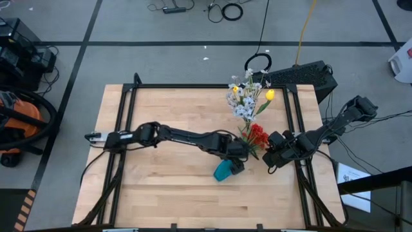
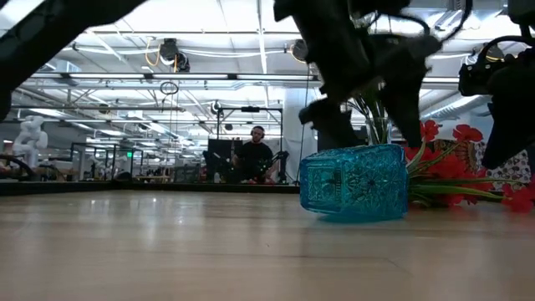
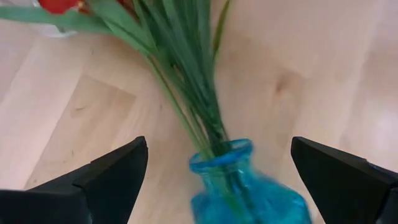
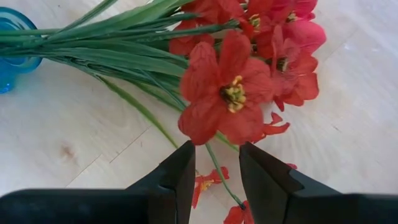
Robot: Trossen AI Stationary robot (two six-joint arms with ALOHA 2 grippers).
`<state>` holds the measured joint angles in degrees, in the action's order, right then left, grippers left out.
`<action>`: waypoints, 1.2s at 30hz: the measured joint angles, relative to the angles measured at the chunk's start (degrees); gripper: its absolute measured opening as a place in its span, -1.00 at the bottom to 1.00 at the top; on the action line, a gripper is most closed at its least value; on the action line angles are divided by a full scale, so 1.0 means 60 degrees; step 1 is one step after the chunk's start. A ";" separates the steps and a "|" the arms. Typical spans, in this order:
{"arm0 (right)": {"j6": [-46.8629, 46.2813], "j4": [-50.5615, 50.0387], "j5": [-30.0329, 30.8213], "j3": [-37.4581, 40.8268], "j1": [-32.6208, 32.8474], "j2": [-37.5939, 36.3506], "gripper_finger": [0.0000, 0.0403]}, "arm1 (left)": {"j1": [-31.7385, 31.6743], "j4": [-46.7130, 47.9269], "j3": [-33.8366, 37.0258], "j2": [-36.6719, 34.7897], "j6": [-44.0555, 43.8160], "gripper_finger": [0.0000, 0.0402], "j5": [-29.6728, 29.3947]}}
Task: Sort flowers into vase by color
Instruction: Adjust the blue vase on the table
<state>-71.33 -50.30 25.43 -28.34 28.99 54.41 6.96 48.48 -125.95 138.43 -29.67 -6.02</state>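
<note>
A blue glass vase [image 1: 224, 170] [image 2: 354, 181] lies on its side on the table, mouth [image 3: 221, 155] toward the right. A bunch of green stems [image 3: 186, 81] sticks into it, and their red blossoms [image 1: 257, 135] [image 4: 230, 93] rest on the wood. My left gripper [image 1: 235, 156] [image 3: 217, 171] is open just above the vase, one finger on either side of its neck, apart from it. My right gripper [image 1: 273, 154] [image 4: 217, 171] is open and low at the red blossoms, with one thin stem [image 4: 214, 163] passing between its fingers. White sprigs and a yellow tulip [image 1: 250, 96] stand near the far edge.
The white and yellow bunch [image 1: 248, 100] stands close behind the red blossoms. A black frame [image 1: 193, 86] runs round the tabletop. Bare wood [image 1: 167, 187] lies on the near and left side. In the low view a person [image 2: 253, 159] sits far behind the table.
</note>
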 joint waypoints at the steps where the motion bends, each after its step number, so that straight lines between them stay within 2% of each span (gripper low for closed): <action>1: 0.0000 -0.0001 0.0004 0.0000 0.0001 -0.0003 -0.42 | -0.0010 0.0246 -0.0177 0.0149 -0.0004 0.98 -0.0002; 13: 0.0007 -0.0008 0.0011 0.0000 0.0000 0.0008 -0.42 | -0.0043 0.1114 -0.0405 0.0723 -0.0422 0.98 0.0202; 16: 0.0006 -0.0003 0.0014 0.0000 0.0001 0.0015 -0.42 | -0.0043 0.1374 -0.0394 0.0856 -0.0499 0.90 0.0273; 36: 0.0080 0.0054 0.0034 -0.0004 0.0001 0.0048 -0.42 | -0.0029 0.1849 -0.0394 0.0903 -0.0483 -0.49 0.0295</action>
<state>-70.85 -49.98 25.63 -28.36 28.99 54.70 6.79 59.57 -128.31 143.85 -32.57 -4.25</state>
